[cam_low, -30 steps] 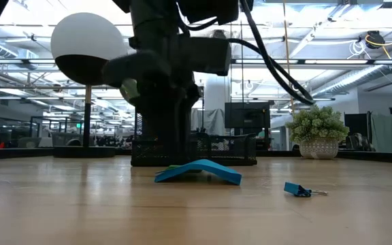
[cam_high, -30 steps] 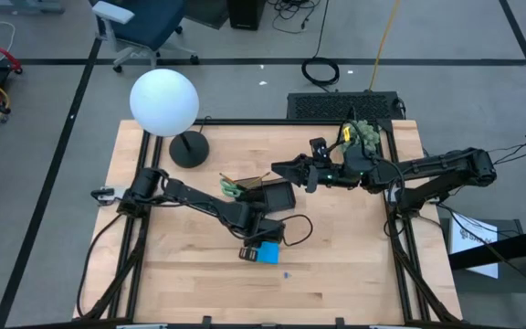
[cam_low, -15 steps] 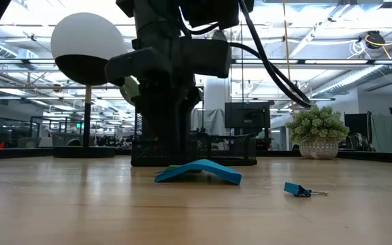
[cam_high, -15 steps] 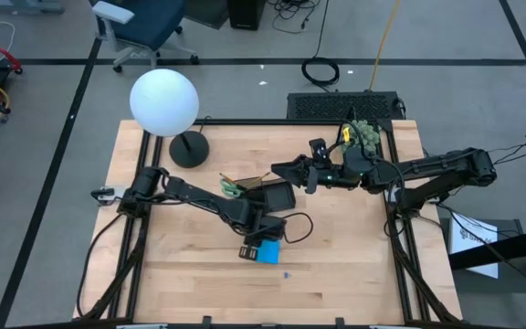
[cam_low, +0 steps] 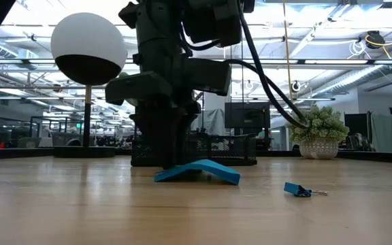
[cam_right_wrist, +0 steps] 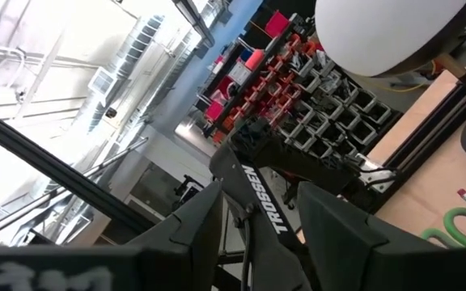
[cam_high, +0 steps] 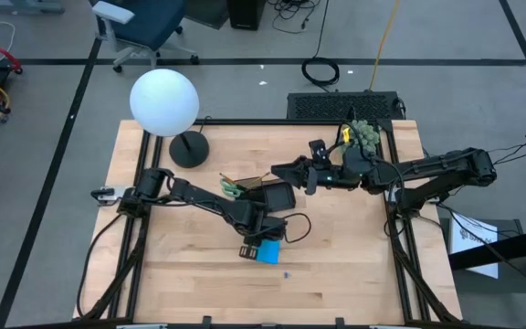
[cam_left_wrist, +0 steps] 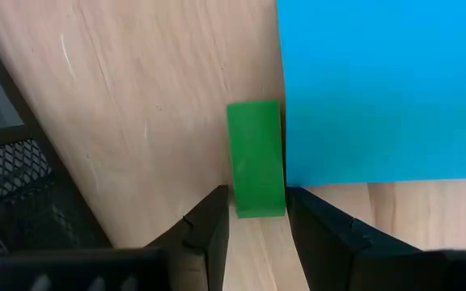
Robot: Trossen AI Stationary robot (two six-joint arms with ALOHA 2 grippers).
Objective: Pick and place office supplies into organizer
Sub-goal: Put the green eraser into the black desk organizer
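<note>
A tiny green piece [cam_left_wrist: 256,158] lies flat on the table against the edge of the blue note pad [cam_high: 269,251]. In the low view the note pad [cam_low: 199,171] bows up in the middle and rests on its edges. My left gripper [cam_left_wrist: 257,230] points down and is open, one fingertip on each long side of the green piece's end. The black organizer [cam_high: 277,195] stands just beyond, with green-handled scissors [cam_high: 234,189] at its left. My right gripper [cam_high: 286,170] hangs level above the organizer, open, nothing between its fingers [cam_right_wrist: 192,234]. My left gripper comes from above, pointing down, and its fingertips [cam_left_wrist: 213,218] flank the end of the green piece [cam_left_wrist: 256,206] that lies nearest them, along its length. Whether they touch it, I cannot tell. The piece lies flat on the table.
A small blue binder clip [cam_low: 298,190] lies near the table's front, right of the note pad. A lamp with a white globe [cam_high: 164,102] and a round black base [cam_high: 188,149] stands at the far left. A potted plant [cam_high: 365,134] sits at the far right.
My left gripper has sunk a little toward the table beside the note pad, its fingers no wider or narrower than before. The note pad and the clip lie as they did.
</note>
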